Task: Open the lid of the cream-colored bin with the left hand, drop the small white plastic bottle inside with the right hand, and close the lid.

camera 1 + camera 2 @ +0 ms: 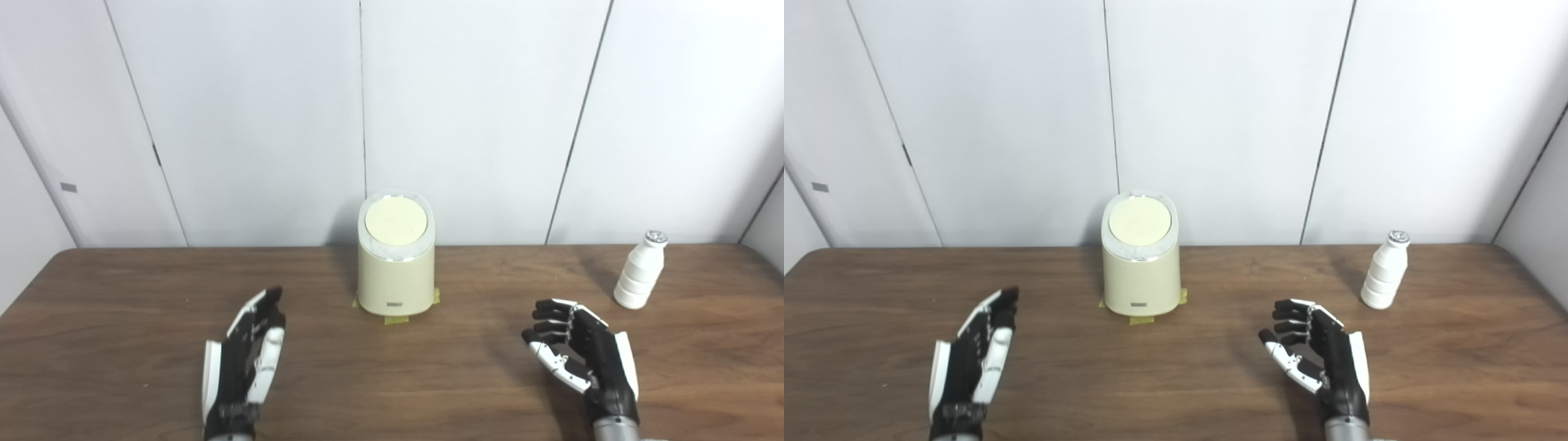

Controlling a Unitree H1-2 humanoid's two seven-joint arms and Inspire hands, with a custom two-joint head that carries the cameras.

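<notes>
Left eye view: a cream-colored bin (396, 269), lid (395, 221) shut, is seen upright on strips of yellow tape (397, 319) at the back of a wooden table (122, 294). The white bottle (640, 271) stands upright, cap up, well right of the bin and just beyond the right hand (582, 358), whose fingers (548, 324) are loosely curled on nothing.

Right eye view: the left hand (971, 361) is held near the bin's left, its fingers (995, 318) extended, empty, untouching.
</notes>
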